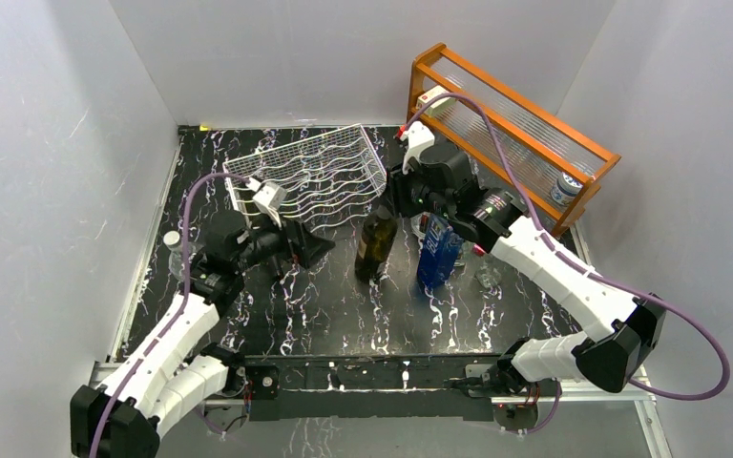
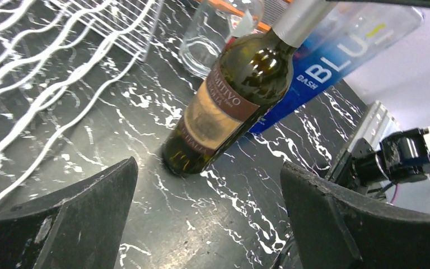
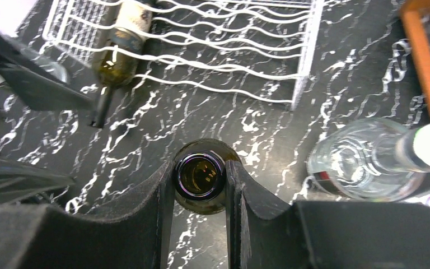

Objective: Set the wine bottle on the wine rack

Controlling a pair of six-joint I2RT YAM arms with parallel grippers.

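In the left half of the top view the left claw (image 1: 310,250) hangs with its fingers spread wide and empty, just in front of the white wine rack (image 1: 320,176), where another bottle (image 3: 124,47) lies among the rods. At mid-frame the wine bottle (image 1: 376,246) stands upright on the marbled surface (image 1: 344,315) with the right claw (image 3: 200,171) clamped on its neck, so the pickup looks to be in hand. The next move likely calls for lifting it, tipping it flat and carrying it leftward into a free cradle, clear of the blue box (image 1: 437,256) just beside it.
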